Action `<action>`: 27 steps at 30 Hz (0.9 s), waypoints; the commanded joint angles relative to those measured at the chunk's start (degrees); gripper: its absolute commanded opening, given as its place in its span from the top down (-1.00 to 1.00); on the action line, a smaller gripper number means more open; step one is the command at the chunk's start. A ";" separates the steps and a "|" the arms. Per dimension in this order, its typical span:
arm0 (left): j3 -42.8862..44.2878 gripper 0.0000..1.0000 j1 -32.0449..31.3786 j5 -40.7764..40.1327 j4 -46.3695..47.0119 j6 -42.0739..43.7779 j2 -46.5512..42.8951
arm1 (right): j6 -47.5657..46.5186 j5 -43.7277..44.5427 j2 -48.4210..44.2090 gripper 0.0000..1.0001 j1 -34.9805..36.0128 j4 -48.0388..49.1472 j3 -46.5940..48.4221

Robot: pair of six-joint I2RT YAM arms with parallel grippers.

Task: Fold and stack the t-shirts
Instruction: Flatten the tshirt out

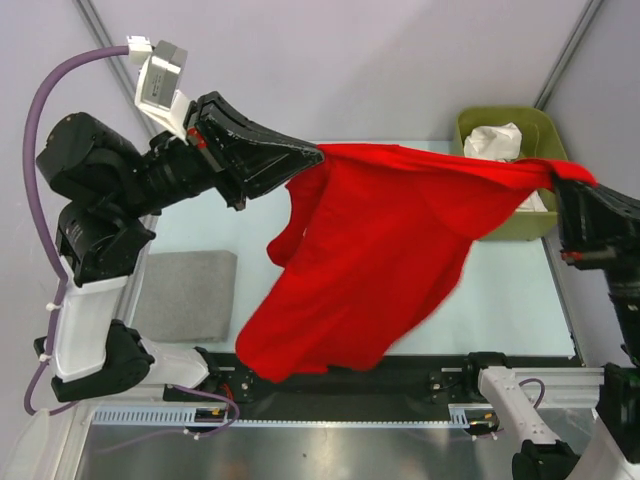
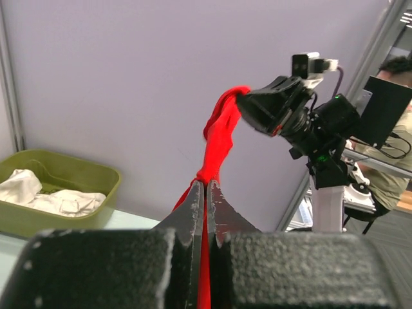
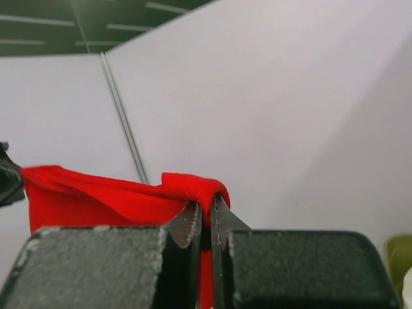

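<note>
A bright red t-shirt (image 1: 370,260) hangs spread in the air between both arms, its lower edge drooping toward the table's near edge. My left gripper (image 1: 316,155) is shut on one top corner of it; in the left wrist view the red cloth (image 2: 219,138) runs between the shut left gripper (image 2: 206,185) and on to the other arm. My right gripper (image 1: 560,185) is shut on the opposite corner, and red fabric (image 3: 116,196) drapes over the right gripper (image 3: 206,205). White t-shirts (image 1: 497,140) lie crumpled in the green tub (image 1: 480,122).
A folded grey t-shirt (image 1: 185,295) lies on the table at the left, near the left arm's base. The olive-green tub (image 2: 96,177) stands at the back right corner. The pale table surface (image 1: 500,300) shows under the shirt.
</note>
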 commanded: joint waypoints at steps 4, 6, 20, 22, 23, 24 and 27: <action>1.99 0.99 -0.01 -4.29 -1.38 1.34 -3.64 | -0.92 10.61 5.46 1.00 -0.34 3.68 6.78; 1.03 0.99 -0.01 -9.74 -6.03 3.97 -4.61 | -0.74 11.14 8.00 1.00 -0.43 5.70 6.69; -31.56 0.99 16.14 -42.12 -19.24 3.81 -6.03 | -3.20 7.98 40.68 1.00 7.47 41.83 -12.31; -34.20 0.99 21.86 -42.47 -18.20 5.30 -2.87 | -4.60 9.46 46.57 1.00 9.05 41.40 -9.84; -37.09 0.99 23.44 -42.73 -17.06 5.83 -1.81 | -5.22 10.26 51.99 1.00 9.76 39.83 -7.83; -37.73 0.99 26.68 -41.95 -15.31 6.44 0.46 | -5.83 10.96 54.92 1.00 10.20 39.38 -4.68; -40.63 0.99 30.13 -42.20 -8.12 8.02 3.64 | -8.82 14.73 64.59 1.00 12.05 39.03 0.43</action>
